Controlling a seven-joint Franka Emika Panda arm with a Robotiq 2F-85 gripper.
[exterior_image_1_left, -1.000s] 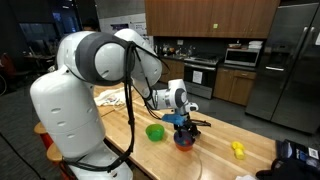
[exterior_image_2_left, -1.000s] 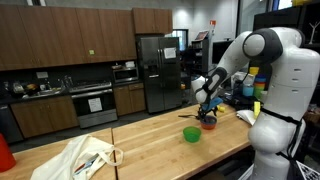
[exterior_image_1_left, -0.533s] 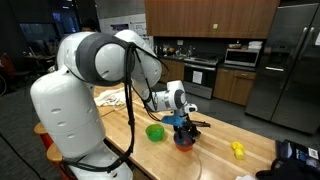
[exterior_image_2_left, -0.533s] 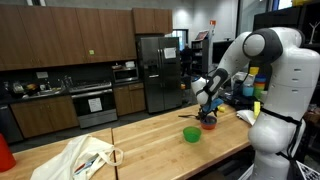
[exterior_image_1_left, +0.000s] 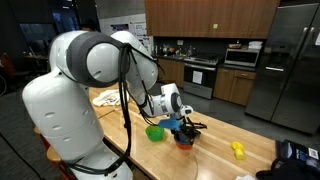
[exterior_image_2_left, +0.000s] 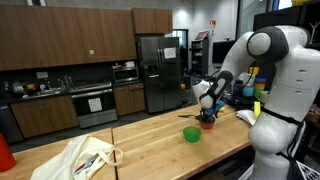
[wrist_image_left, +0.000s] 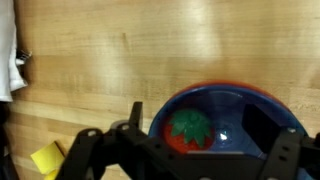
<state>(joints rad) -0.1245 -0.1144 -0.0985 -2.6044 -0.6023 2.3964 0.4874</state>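
Jaws spread wide, empty, above the blue bowl (wrist_image_left: 232, 100); what looks like a strawberry (wrist_image_left: 188, 131) already lies inside.

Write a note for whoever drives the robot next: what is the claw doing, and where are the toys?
Gripper: open, holding nothing, low over the blue bowl.
Things: the strawberry toy lies inside the blue bowl, between the open jaws in the wrist view. A green bowl stands right beside the blue one.
Done: the strawberry toy is in the bowl and the jaws are off it.
Left: a yellow thing lies apart on the table, in no bowl. A white cloth lies at the far end.
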